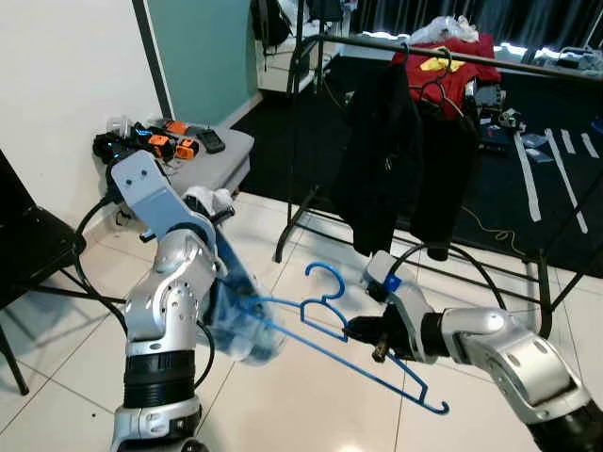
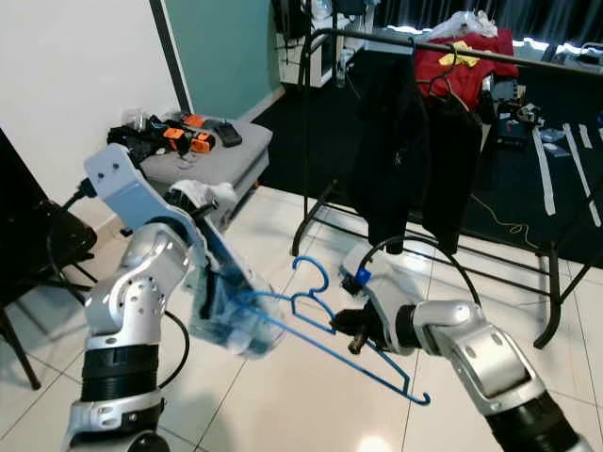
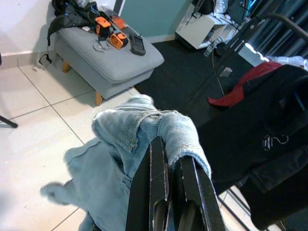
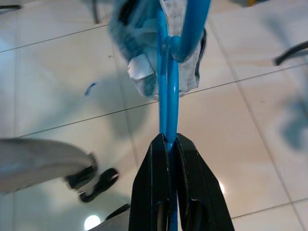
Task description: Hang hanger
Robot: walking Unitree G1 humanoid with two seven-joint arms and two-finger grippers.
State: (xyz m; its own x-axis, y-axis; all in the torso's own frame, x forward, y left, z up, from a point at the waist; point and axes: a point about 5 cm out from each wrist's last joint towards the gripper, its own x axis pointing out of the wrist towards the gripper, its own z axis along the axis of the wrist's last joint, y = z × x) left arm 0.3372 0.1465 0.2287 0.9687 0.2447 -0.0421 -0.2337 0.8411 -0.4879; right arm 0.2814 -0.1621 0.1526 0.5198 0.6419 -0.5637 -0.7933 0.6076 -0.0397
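Fingers (image 4: 185, 192) of the right gripper (image 4: 168, 159) are pinched narrow on the blue hanger (image 1: 363, 348), whose thin plastic bar runs straight into the slot between them in the right wrist view. Seen from the head, that gripper (image 1: 369, 331) holds the hanger near the middle of its upper side, just below the hook, which curls upward toward the clothes rack (image 1: 415, 47). The hanger is tilted, its far corner dipping toward the white tiled floor (image 1: 311, 405) on the robot's right, its other end reaching into the denim garment (image 1: 240, 315) on the robot's left.

The left gripper (image 3: 166, 168) is closed on that pale blue denim, the cloth bunched over and around its fingertips; the rest hangs down beside the silver left arm (image 1: 170, 301).

Behind, dark clothes (image 1: 405, 141) hang on the black rack. A grey ottoman (image 1: 212, 155) with orange-and-black tools stands by the wall.
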